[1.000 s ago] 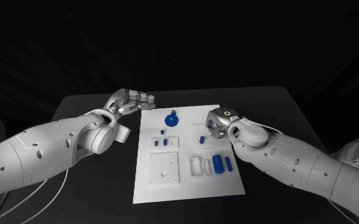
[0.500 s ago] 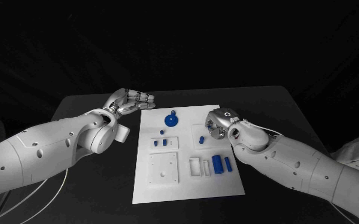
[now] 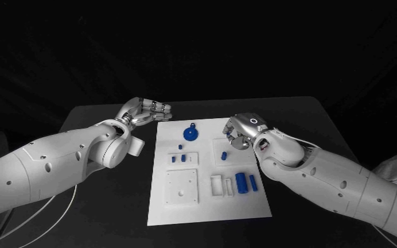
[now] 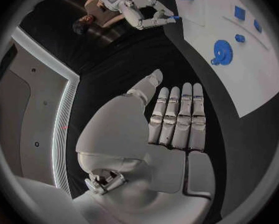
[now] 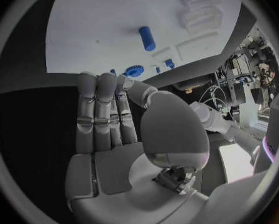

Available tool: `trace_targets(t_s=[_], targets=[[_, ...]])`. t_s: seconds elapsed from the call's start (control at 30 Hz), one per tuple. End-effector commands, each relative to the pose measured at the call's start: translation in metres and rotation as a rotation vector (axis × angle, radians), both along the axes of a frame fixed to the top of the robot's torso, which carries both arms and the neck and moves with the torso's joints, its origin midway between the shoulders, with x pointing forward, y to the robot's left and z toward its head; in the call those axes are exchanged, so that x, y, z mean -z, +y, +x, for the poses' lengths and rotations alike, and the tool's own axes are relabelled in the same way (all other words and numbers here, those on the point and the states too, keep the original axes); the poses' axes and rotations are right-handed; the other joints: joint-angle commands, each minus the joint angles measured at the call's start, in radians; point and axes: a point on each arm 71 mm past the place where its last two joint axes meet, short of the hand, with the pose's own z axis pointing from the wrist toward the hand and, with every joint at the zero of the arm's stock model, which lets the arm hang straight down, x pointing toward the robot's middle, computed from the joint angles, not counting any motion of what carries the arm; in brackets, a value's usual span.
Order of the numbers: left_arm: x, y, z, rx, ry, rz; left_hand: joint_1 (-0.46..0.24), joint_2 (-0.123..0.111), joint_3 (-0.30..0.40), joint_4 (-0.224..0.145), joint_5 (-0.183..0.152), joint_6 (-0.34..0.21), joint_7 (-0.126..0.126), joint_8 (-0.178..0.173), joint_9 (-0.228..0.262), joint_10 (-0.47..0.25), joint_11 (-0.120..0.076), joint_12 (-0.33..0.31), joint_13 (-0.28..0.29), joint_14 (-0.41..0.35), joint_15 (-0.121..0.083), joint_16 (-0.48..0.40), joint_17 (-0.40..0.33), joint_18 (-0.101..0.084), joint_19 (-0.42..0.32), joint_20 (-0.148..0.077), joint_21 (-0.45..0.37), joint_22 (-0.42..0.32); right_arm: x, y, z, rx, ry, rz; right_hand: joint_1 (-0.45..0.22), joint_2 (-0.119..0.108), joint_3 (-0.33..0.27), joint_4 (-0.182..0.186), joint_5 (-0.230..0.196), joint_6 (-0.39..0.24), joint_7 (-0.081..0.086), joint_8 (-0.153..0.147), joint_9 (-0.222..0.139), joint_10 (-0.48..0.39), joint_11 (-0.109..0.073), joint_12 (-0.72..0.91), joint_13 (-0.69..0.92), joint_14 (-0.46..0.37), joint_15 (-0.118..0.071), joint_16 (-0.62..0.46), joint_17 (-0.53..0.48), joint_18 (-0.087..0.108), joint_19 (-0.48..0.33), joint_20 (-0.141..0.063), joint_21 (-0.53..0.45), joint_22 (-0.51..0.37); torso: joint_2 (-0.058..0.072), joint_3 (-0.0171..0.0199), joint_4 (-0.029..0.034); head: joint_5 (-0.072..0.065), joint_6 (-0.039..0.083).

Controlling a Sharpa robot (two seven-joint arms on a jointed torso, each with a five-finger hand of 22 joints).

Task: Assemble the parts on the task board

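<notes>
The white task board lies mid-table. On it are a blue gear, three small blue pieces below the gear, a short blue cylinder and two longer blue pieces. My right hand hovers over the board's far right part, just beyond the cylinder, fingers curled and holding a small blue piece. In the right wrist view the cylinder and gear lie past my fingertips. My left hand hangs off the board's far left corner, its fingers straight and empty, the gear ahead.
White recessed fixtures sit on the board: a square plate at the near left and slotted holders beside the long blue pieces. Bare black table flanks the board on both sides.
My right hand has drawn slightly toward the board's far edge and turned a little. The left hand and the parts on the board have stayed put.
</notes>
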Motion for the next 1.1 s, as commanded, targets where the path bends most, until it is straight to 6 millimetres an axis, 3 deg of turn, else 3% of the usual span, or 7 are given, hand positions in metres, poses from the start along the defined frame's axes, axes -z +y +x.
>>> trace_targets(t_s=[0.03,0.33,0.63,0.7,0.77,0.93,1.1], targets=[[-0.001,-0.002,0.002,0.010,0.000,-0.017,0.000,0.010,-0.005,0.001,0.005,0.000,0.002,-0.002,0.000,-0.008,-0.001,0.001,-0.001,-0.006,-0.001,-0.004,-0.001,0.003,0.005,0.001,0.005,-0.001,-0.006,0.011,-0.008,-0.037,-0.001,0.052,0.009,-0.003,-0.003,0.005,-0.001,0.004,0.001,0.006,0.001,0.029,-0.018,0.001,0.001,-0.001,-0.006,-0.003,0.001,0.018,0.009,0.000,-0.004,0.002,-0.002,-0.0005,0.0000,0.011,0.001],[0.001,-0.005,0.010,0.004,0.002,-0.017,0.002,0.011,-0.006,0.000,0.007,-0.002,0.003,-0.002,0.000,-0.011,0.000,0.001,-0.001,-0.009,0.000,-0.005,-0.001,0.003,0.005,0.001,0.005,-0.006,-0.007,0.048,-0.037,-0.150,0.029,0.149,0.008,-0.001,-0.006,0.004,-0.001,0.003,0.001,0.006,0.001,0.026,-0.018,0.002,0.001,0.001,-0.005,-0.003,0.000,0.020,0.020,0.001,-0.033,0.030,-0.013,-0.0097,0.0043,0.063,-0.011],[0.004,-0.012,0.018,-0.001,0.001,-0.020,0.000,0.015,-0.006,0.001,0.008,-0.006,0.004,-0.002,0.000,-0.013,0.000,0.001,-0.001,-0.011,0.001,-0.005,-0.001,0.004,0.005,0.002,0.005,-0.010,0.009,0.078,-0.061,-0.222,0.062,0.222,0.007,0.002,-0.006,0.000,-0.001,0.001,0.002,0.006,0.001,0.026,-0.017,0.002,0.001,0.001,-0.005,-0.001,-0.001,0.020,0.032,0.001,-0.051,0.059,-0.026,-0.0253,0.0077,0.126,-0.034],[0.004,-0.016,0.021,0.003,0.001,-0.022,-0.001,0.017,-0.006,0.001,0.009,-0.009,0.005,-0.003,0.000,-0.013,0.001,0.001,-0.001,-0.012,0.001,-0.005,-0.001,0.004,0.005,0.002,0.005,-0.012,0.019,0.084,-0.067,-0.233,0.077,0.234,0.007,0.001,-0.003,-0.002,-0.001,0.002,0.002,0.007,0.001,0.025,-0.017,0.001,0.001,0.001,-0.005,-0.001,-0.003,0.020,0.035,0.001,-0.060,0.073,-0.030,-0.0327,0.0108,0.141,-0.035],[0.005,-0.019,0.023,0.005,0.002,-0.022,-0.001,0.017,-0.006,0.001,0.009,-0.009,0.005,-0.003,0.000,-0.013,0.001,0.001,-0.001,-0.012,0.001,-0.005,-0.001,0.004,0.005,0.002,0.005,-0.012,0.027,0.088,-0.072,-0.239,0.089,0.241,0.007,0.001,-0.003,-0.002,-0.001,0.002,0.002,0.007,0.001,0.025,-0.017,0.001,0.001,0.001,-0.005,-0.001,-0.003,0.020,0.035,0.001,-0.060,0.073,-0.033,-0.0366,0.0133,0.154,-0.040],[0.007,-0.021,0.029,0.004,0.007,-0.017,0.001,0.020,-0.004,-0.002,0.014,-0.011,0.006,-0.002,0.000,-0.017,0.002,0.001,-0.001,-0.016,0.002,-0.005,-0.002,0.004,0.004,0.003,0.005,-0.015,0.043,0.095,-0.080,-0.250,0.101,0.244,0.003,-0.005,0.014,-0.005,-0.001,0.003,0.002,0.006,0.001,0.027,-0.017,0.002,0.001,0.001,-0.006,0.001,-0.003,0.021,0.039,0.000,-0.066,0.091,-0.035,-0.0393,0.0161,0.190,-0.059],[0.007,-0.023,0.032,0.002,0.007,-0.015,0.001,0.022,-0.003,-0.003,0.014,-0.011,0.006,-0.002,0.000,-0.018,0.002,0.001,-0.001,-0.017,0.003,-0.005,-0.002,0.004,0.003,0.003,0.005,-0.016,0.054,0.098,-0.084,-0.252,0.116,0.245,0.002,-0.006,0.019,-0.006,-0.001,0.003,0.001,0.006,0.001,0.027,-0.017,0.002,0.001,0.000,-0.006,0.003,-0.004,0.021,0.044,0.000,-0.078,0.112,-0.033,-0.0385,0.0144,0.210,-0.066]])
